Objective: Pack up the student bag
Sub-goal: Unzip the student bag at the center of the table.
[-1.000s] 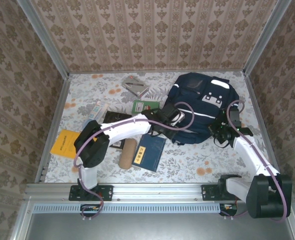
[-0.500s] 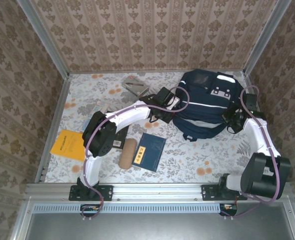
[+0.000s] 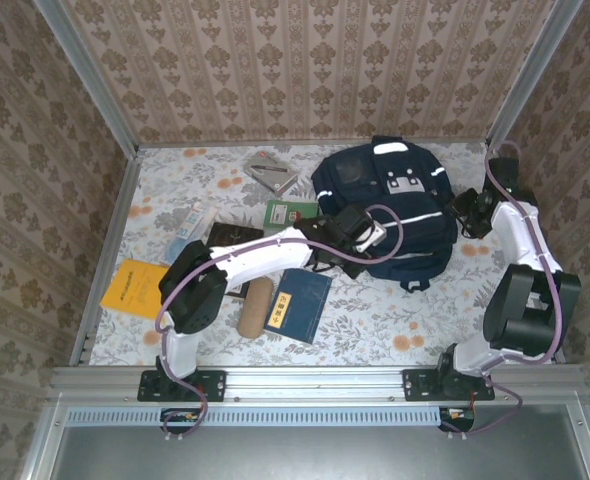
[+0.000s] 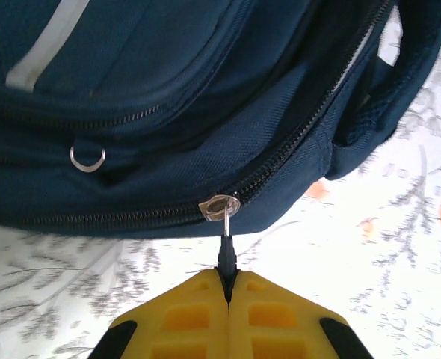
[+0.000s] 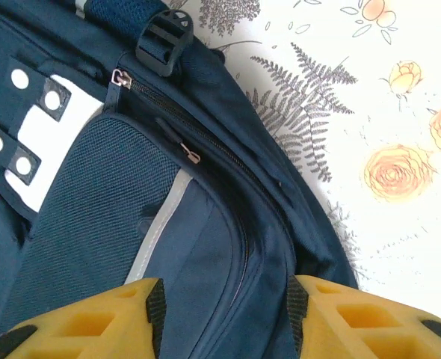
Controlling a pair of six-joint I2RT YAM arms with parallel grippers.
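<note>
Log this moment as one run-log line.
step: zipper grip | left gripper: shut on zipper pull of student bag | right gripper: open, over the bag's mesh side | zipper: not yet drawn

White shells and black joints are covering the left arm [image 3: 250,252] and right arm [image 3: 523,238], purple cables [image 3: 162,300] trailing alongside. Yellow fingers [image 4: 183,325] are tipping both.

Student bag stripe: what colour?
Pale white stripe on the navy-blue student bag; shows best in the left wrist view.

Place: robot test booth, lab-style.
Walls: damask-papered panels [image 3: 305,70] in aluminium framing [image 3: 87,72].
Worktop [image 3: 375,320]: floral-print cover, metal rail [image 3: 305,380] at near edge.
</note>
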